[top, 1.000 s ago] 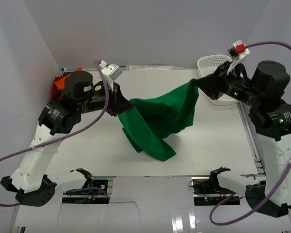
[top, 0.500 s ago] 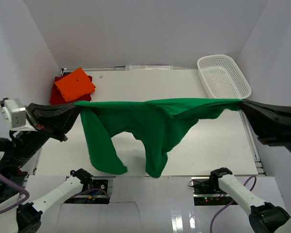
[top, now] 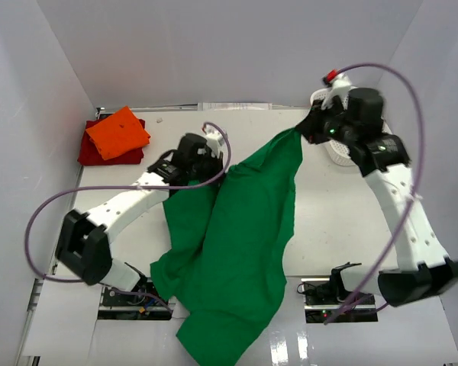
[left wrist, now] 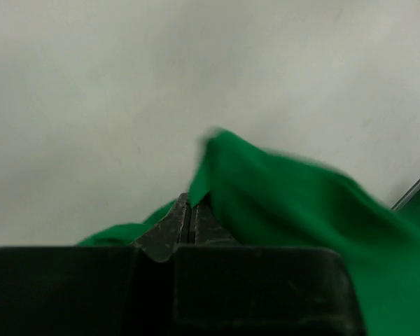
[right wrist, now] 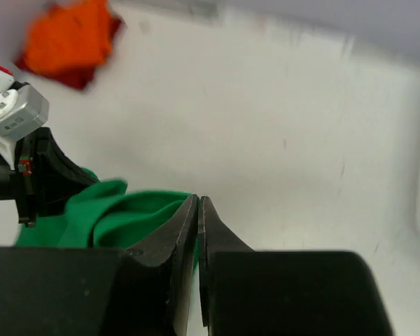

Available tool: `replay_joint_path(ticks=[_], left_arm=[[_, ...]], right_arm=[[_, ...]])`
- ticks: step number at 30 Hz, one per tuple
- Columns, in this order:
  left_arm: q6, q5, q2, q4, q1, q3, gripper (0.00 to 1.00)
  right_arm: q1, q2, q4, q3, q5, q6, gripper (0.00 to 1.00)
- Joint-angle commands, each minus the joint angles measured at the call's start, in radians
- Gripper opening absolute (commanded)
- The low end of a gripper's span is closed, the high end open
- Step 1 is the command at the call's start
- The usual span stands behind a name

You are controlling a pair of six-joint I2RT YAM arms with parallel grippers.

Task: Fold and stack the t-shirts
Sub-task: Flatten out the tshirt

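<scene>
While clamped by left end effector and right end effector, green t-shirt is draped long-axis toward 7 o'clock.

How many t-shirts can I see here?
3. The green t-shirt hangs from the left pincer and right pincer; the orange t-shirt lies on the dark red t-shirt, far left. Others may hide beneath.

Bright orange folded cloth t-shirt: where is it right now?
The bright orange cloth t-shirt lies in the top view's far left corner, stacked on the dark red cloth t-shirt.
</scene>
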Motion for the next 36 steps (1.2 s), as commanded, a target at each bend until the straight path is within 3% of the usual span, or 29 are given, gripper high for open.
replay_joint_path(ticks=[1, 8, 13, 15, 16, 17, 18, 21, 26, 30, 34, 36], left_arm=[[-0.092, 0.145, 0.059, 0.099, 0.0, -0.104, 0.0], [-0.138, 0.163, 0.242, 0.118, -0.028, -0.115, 0.0], [-0.135, 0.055, 0.282, 0.078, -0.043, -0.057, 0.0], [-0.135, 0.018, 0.268, 0.055, -0.042, -0.025, 0.14], [-0.144, -0.026, 0.247, 0.051, -0.039, -0.02, 0.28], [-0.149, -0.028, 0.233, 0.058, -0.031, -0.017, 0.65], [-0.149, -0.01, 0.221, 0.066, -0.001, -0.022, 0.79], [-0.14, 0.111, 0.214, 0.071, 0.081, -0.017, 0.96], [-0.111, 0.249, 0.273, -0.039, 0.251, 0.023, 0.96], [-0.115, 0.393, 0.306, -0.038, 0.442, -0.017, 0.96], [-0.08, 0.315, 0.354, -0.136, 0.463, 0.009, 0.81], [-0.072, 0.238, 0.365, -0.175, 0.461, 0.011, 0.81]], right_arm=[[-0.009, 0.034, -0.031, -0.118, 0.077, 0.009, 0.08], [-0.015, 0.112, -0.015, -0.221, 0.113, -0.002, 0.08], [-0.021, 0.143, -0.032, -0.206, 0.123, 0.004, 0.08], [-0.021, 0.149, -0.031, -0.209, 0.106, 0.003, 0.08], [-0.021, 0.15, -0.031, -0.215, 0.106, 0.003, 0.08], [-0.021, 0.152, -0.031, -0.22, 0.106, 0.0, 0.08], [-0.021, 0.155, -0.031, -0.224, 0.104, -0.003, 0.08], [-0.023, 0.152, -0.028, -0.24, 0.104, -0.008, 0.08], [-0.026, 0.15, -0.029, -0.246, 0.087, -0.008, 0.08], [-0.026, 0.152, -0.026, -0.241, 0.074, -0.011, 0.08], [-0.026, 0.156, -0.024, -0.24, 0.061, -0.014, 0.08], [-0.026, 0.158, -0.021, -0.243, 0.057, -0.016, 0.08]])
